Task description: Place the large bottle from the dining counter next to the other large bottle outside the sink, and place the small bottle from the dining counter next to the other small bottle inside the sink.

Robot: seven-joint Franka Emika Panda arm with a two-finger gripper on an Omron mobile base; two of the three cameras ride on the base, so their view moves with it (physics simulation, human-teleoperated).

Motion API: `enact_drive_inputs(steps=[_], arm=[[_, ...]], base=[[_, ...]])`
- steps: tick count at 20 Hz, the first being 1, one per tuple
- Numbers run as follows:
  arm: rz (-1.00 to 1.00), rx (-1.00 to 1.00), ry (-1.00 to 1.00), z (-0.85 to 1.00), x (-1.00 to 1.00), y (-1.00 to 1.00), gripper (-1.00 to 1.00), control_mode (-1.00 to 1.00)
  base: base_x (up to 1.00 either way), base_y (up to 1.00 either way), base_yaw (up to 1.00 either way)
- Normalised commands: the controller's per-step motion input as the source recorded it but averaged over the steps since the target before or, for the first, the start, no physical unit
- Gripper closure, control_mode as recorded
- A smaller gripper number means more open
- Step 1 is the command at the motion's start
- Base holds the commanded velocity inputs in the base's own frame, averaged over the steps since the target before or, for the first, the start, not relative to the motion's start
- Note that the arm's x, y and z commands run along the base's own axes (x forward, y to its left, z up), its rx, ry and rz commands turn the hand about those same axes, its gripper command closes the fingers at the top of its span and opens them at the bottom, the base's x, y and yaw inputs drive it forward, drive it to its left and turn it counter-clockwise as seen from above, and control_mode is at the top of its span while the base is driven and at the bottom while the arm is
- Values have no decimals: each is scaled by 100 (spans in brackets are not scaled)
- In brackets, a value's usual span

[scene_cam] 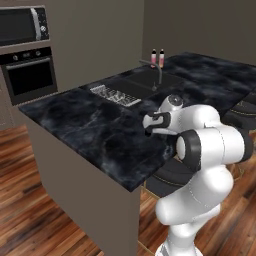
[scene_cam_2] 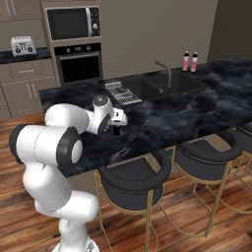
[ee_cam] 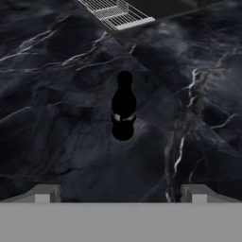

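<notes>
The small bottle (ee_cam: pixel 123 106), all black with a narrow neck, stands upright on the black marble dining counter (ee_cam: pixel 56 94). My gripper (ee_cam: pixel 120 194) hovers just short of it, open, with nothing between its fingers; it hangs over the near part of the counter (scene_cam: pixel 90 125) as the gripper (scene_cam_2: pixel 116 128). Two tall pink-yellow large bottles (scene_cam: pixel 157 57) (scene_cam_2: pixel 190 61) stand side by side on the counter beyond the sink (scene_cam: pixel 145 80) (scene_cam_2: pixel 174 83). The other small bottle is hidden.
A ribbed metal drain rack (scene_cam: pixel 115 95) (scene_cam_2: pixel 122 92) (ee_cam: pixel 116 14) lies beside the sink, and a dark curved faucet (scene_cam_2: pixel 165 74) rises at the basin. Black stools (scene_cam_2: pixel 133 177) line the counter's near side. An oven and microwave (scene_cam_2: pixel 74 22) stand behind.
</notes>
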Motion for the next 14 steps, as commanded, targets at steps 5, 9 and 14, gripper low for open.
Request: enact_drive_inputs(steps=[5, 9, 14], arm=[[0, 3, 0, 0, 20, 0, -100, -100], [0, 1, 0, 0, 18, 0, -100, -100], [0, 0, 0, -1, 20, 0, -100, -100]], base=[[0, 0, 0], [0, 0, 0], [0, 0, 0]])
